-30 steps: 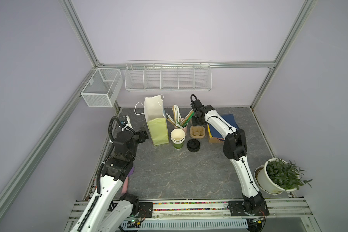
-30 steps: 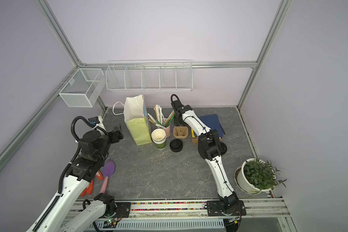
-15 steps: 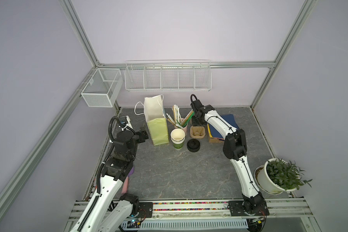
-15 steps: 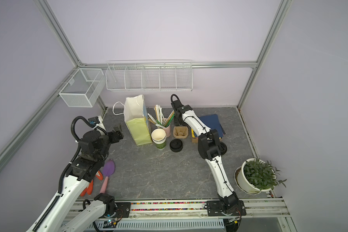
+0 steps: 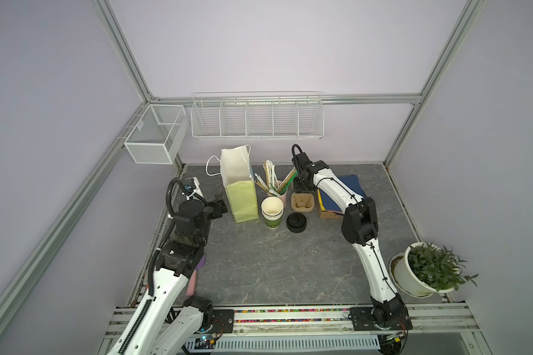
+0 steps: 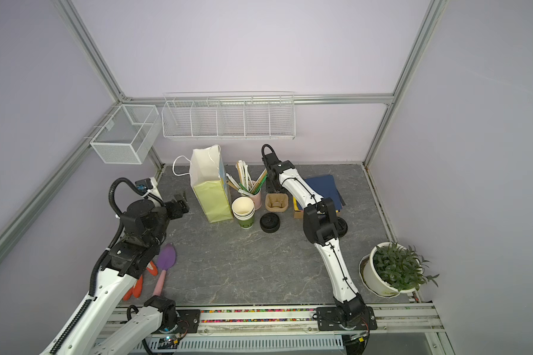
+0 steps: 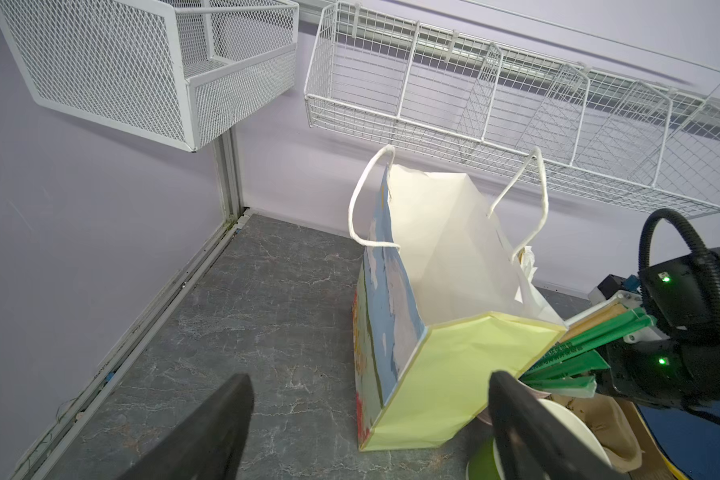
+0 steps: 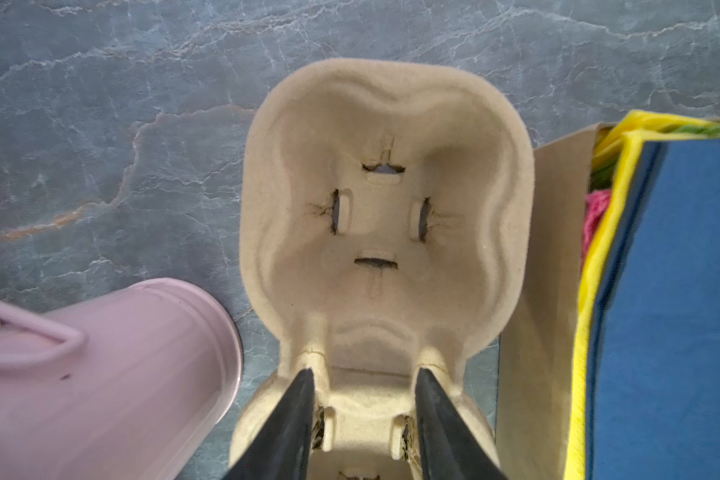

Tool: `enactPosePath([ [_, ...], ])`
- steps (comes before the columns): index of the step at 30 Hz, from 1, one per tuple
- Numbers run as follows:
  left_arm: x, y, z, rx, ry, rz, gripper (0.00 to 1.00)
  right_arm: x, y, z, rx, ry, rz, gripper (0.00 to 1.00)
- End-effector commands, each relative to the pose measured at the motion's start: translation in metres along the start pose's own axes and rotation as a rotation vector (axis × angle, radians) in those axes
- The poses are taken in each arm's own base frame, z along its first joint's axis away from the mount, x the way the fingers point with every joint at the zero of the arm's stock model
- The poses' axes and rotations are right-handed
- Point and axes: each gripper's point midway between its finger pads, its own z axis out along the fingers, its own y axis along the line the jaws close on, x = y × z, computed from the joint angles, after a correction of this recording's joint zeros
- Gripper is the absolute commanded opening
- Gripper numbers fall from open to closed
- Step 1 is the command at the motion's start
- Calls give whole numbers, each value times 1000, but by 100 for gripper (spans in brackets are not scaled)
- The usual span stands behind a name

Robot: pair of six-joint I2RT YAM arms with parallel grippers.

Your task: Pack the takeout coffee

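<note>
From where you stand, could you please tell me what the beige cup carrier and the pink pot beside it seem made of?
The cup carrier looks like moulded paper pulp, matte: grainy, fibrous, torn slot edges. The pink pot is probably painted metal, satin: soft sheen, thin rolled rim; plastic is possible.

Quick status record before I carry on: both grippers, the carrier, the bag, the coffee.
left gripper: open, empty, beside the paper bag
right gripper: part open, astride the middle ridge of the cup carrier
cup carrier: on the table, visible socket empty
paper bag: upright, mouth open
coffee cup: only its black lid shows, behind the right arm at the elbow; not packed
</note>
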Motion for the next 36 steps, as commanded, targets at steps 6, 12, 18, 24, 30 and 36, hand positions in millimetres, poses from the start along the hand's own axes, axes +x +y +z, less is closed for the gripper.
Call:
enactPosePath([
  [6, 5, 0, 1, -3, 15, 18, 89, 8, -5, 3, 12, 35, 36, 47],
  [12, 5, 0, 1, -1, 15, 19, 89, -2, -7, -25, -5, -21, 64, 52],
  [18, 5, -1, 2, 1, 18, 19, 89, -9, -2, -39, -61, -73, 69, 55],
  [24, 6, -1, 1, 2, 17, 19, 89, 1, 0, -17, -63, -28, 51, 54],
  [30, 5, -1, 1, 0, 16, 19, 89, 5, 0, 1, -46, 3, 63, 53],
  [36, 6, -1, 3, -1, 21, 23, 89, 6, -4, 10, -11, 17, 54, 50],
])
